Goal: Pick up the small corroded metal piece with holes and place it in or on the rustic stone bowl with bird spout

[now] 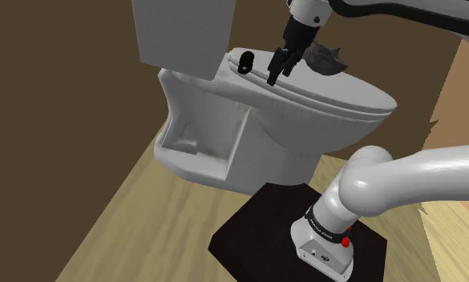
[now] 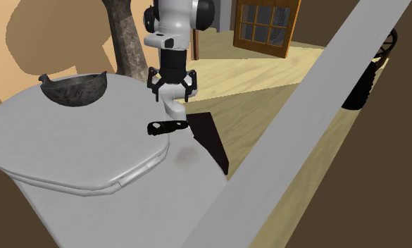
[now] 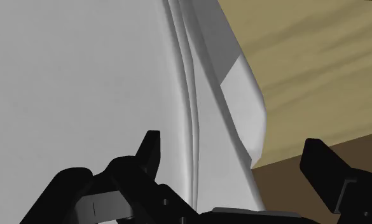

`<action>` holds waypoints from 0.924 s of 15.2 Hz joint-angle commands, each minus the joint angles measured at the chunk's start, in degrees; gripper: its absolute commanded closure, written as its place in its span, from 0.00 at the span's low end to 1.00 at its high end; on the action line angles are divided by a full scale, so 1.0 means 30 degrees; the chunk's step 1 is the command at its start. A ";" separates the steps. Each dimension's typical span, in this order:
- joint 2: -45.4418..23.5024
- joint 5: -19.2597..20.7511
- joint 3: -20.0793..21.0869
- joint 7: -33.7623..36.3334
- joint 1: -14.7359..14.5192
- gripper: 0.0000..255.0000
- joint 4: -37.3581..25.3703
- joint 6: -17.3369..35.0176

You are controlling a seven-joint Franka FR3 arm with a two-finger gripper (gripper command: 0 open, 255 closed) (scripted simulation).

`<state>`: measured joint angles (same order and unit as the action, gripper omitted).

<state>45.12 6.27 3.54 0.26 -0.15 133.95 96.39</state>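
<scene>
The tool is spread wide and holds nothing; between its fingers the wrist view has bare white toilet lid, the lid's edge and tan floor. It hangs above the lid, near the small black metal piece, which lies flat at the lid's back end, close to the tank, and is not yet gripped.

The likeliest slip is in lining up. In the shoulder view the tool sits to the right of the piece, so a straight descent would probably close on lid alone. The piece is thin and low, so fingertips may skate over it or push it across the smooth lid and off the edge. Farther along the lid stands the dark bowl, whose raised spout could catch a low carry.

In the second exterior view the piece's long axis runs left to right, a little tilted. The fingers appear spread along that line, so a wrist turn seems wise
</scene>
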 commanded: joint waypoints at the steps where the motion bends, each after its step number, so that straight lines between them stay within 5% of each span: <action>1: 0.0000 0.0000 0.0000 0.0000 0.0000 0.00 0.0000 0.0000; 6: -0.3976 0.0781 0.3719 0.8531 0.2888 0.00 -0.3490 0.0206; 11: -0.8728 0.3017 0.6895 1.7029 0.5767 0.00 -0.8638 -0.1688; 14: -0.9249 0.3389 0.7043 1.8060 0.6004 0.00 -0.8760 -0.1556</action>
<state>21.14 15.72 24.45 53.21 17.16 109.00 86.70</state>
